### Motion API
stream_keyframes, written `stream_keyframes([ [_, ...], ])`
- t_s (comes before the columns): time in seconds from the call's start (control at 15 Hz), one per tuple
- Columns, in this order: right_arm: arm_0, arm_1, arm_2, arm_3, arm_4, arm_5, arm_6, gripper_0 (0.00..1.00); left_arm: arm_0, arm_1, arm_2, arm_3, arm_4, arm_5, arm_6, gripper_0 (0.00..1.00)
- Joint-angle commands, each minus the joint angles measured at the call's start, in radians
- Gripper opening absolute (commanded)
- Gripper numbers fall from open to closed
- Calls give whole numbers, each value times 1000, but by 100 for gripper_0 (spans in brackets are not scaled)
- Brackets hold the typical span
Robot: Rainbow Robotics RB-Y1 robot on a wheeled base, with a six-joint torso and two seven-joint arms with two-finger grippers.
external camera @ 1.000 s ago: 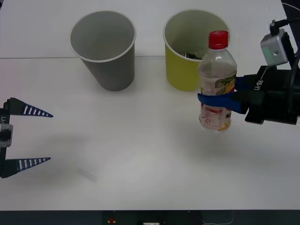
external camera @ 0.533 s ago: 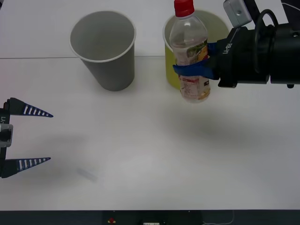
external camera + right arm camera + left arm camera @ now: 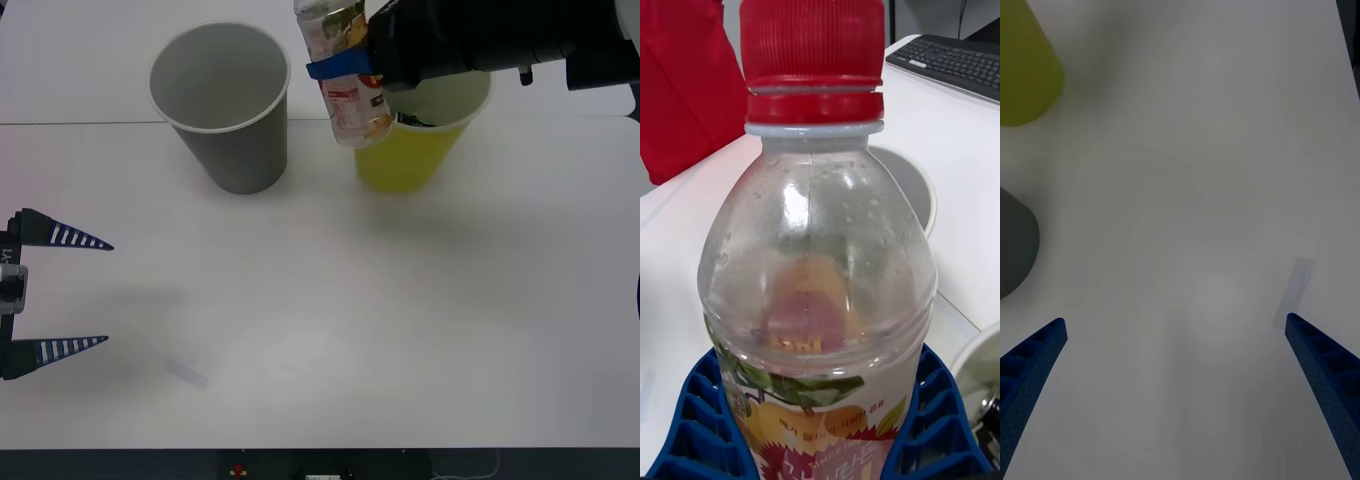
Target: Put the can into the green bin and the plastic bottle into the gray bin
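My right gripper [image 3: 340, 68] is shut on the plastic bottle [image 3: 345, 85], a clear one with a red cap and an orange-red label, and holds it tilted in the air between the two bins' rims. In the right wrist view the bottle [image 3: 820, 285] stands between the blue fingers [image 3: 692, 427]. The gray bin [image 3: 220, 105] stands upright to its left, also seen behind the bottle [image 3: 914, 180]. The green bin [image 3: 410, 155] stands just right of the bottle, with a dark thing inside [image 3: 412, 121] that may be the can. My left gripper [image 3: 75, 292] waits open at the table's left edge.
A small strip of clear tape [image 3: 185, 372] lies on the white table near the left gripper. A keyboard [image 3: 955, 64] sits on the table's far end and a red object [image 3: 685, 82] beyond the table. The left wrist view shows the green bin [image 3: 1022, 67] and gray bin [image 3: 1015, 240] sides.
The right arm has lifted the bottle and carried it up and to the left, from in front of the green bin toward the gray bin. The left gripper has stayed still.
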Motion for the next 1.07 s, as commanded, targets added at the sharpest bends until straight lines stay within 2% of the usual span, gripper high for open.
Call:
stream_keyframes([
  [0.07, -136, 82, 33, 184, 29, 0, 37, 0, 0, 0, 0, 0, 0, 0, 0, 100],
  [0.2, -228, 154, 42, 316, 63, 8, 59, 0, 0, 0, 0, 0, 0, 0, 0, 100],
  [0.33, -274, 214, 56, 376, 137, 25, 63, 0, 0, 0, 0, 0, 0, 0, 0, 100],
  [0.53, -308, 295, 108, 450, 238, 126, 63, 0, 0, 0, 0, 0, 0, 0, 0, 100],
  [0.93, -361, 393, 242, 657, 267, 398, 108, 0, 0, 0, 0, 0, 0, 0, 0, 100],
  [1.07, -375, 413, 254, 706, 267, 433, 120, 0, 0, 0, 0, 0, 0, 0, 0, 100],
])
